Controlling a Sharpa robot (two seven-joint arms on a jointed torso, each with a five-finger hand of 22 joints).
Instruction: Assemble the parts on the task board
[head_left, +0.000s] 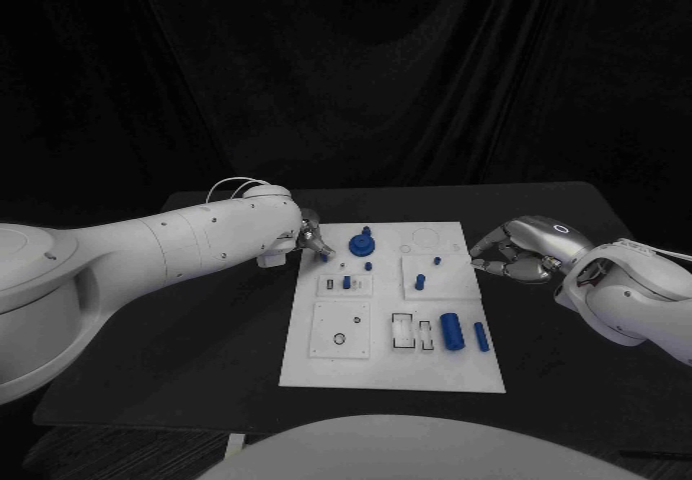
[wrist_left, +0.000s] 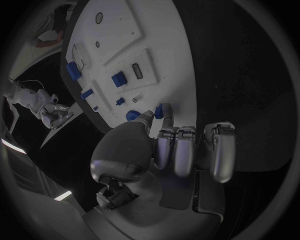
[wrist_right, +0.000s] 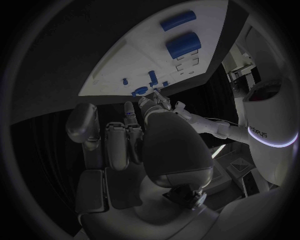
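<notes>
The white task board is seen lying flat in the middle of the black table, with its blue parts spread over it. Near the far edge a blue round part with an upright stem is set on the board, and just nearer a small blue peg is found. A short blue pin is stood on the raised white block on the right half. In the near right area a thick blue cylinder is laid beside a thinner blue cylinder, the two lying parallel and slightly apart. White rectangular recesses are seen just left of the cylinders; what they hold cannot be made out. The left hand is held at the board's far left corner, its fingertips brought close to another small blue peg; whether contact is made cannot be told, and nothing is plainly gripped, so its state cannot be determined. The right hand is held just off the board's right edge, its fingers curled inward together with nothing seen between them.
</notes>
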